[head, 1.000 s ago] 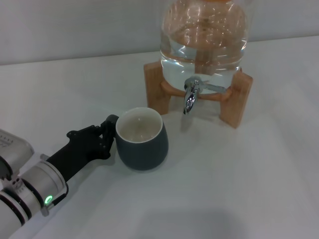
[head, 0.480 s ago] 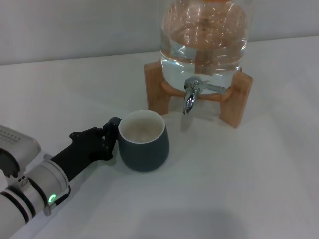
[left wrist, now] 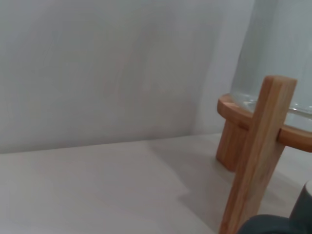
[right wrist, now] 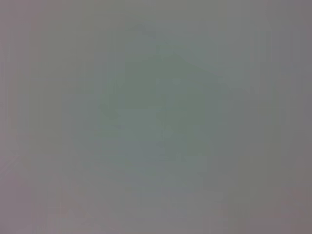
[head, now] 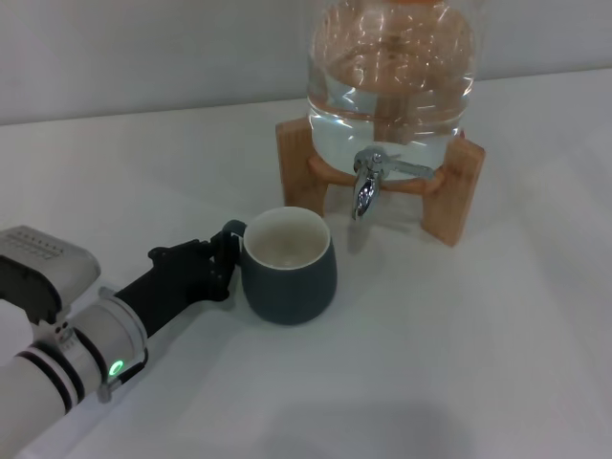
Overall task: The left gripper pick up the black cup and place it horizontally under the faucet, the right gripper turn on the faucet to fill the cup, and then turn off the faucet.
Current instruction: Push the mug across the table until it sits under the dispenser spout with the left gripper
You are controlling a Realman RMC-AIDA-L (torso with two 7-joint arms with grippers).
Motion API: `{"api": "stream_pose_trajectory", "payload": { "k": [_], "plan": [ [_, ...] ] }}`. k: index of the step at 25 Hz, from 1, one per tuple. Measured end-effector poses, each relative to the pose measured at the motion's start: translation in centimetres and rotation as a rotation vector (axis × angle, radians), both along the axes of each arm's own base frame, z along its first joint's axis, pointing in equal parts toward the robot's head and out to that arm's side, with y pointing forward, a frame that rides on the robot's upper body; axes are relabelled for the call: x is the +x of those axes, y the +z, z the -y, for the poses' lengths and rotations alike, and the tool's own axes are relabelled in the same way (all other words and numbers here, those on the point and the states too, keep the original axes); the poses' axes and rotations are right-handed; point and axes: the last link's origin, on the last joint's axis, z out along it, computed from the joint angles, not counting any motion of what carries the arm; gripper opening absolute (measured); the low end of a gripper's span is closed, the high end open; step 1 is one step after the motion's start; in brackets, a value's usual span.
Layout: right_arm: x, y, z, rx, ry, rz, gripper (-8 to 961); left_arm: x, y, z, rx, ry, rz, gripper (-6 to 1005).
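Left gripper (head: 228, 256) is closed on the small loop handle of the black cup (head: 288, 267), at the cup's 9 o'clock side. The cup sits upright on the surface, cream interior empty as far as can be seen, at about 7 o'clock from the faucet (head: 367, 182) and near it, not yet beneath the spout. The faucet's lever appears untouched; no water runs. The right gripper is not in view.

Judgement: grasp achieved; positioning, filling and shut-off remain.

The white surface (head: 459, 363) also carries the wooden stand (head: 449, 196) with the glass jar (head: 392, 67), before a plain pale wall.
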Motion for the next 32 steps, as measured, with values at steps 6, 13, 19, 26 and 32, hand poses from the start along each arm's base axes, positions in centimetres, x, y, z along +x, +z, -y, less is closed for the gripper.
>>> {"api": "stream_pose_trajectory", "payload": {
  "k": [6, 13, 19, 26, 32],
  "plan": [
    [0.0, 0.0, 0.0, 0.000, 0.000, 0.000, 855, 1.0, -0.6, 0.0, -0.022, -0.024, -0.003, 142],
    [0.0, 0.0, 0.0, -0.001, 0.000, 0.002, 855, 2.0, -1.4, 0.0, -0.041, -0.054, -0.015, 144],
    [0.0, -0.1, 0.0, -0.006, 0.001, 0.003, 855, 2.4, -1.7, 0.3, -0.051, -0.062, -0.007, 146],
    [-0.1, -0.2, -0.1, -0.020, 0.008, 0.006, 855, 2.9, -2.1, 0.5, -0.062, -0.067, 0.007, 148],
    [-0.2, -0.3, -0.1, -0.024, 0.011, 0.007, 855, 3.1, -2.1, 0.4, -0.057, -0.062, 0.018, 150]
  ]
}}
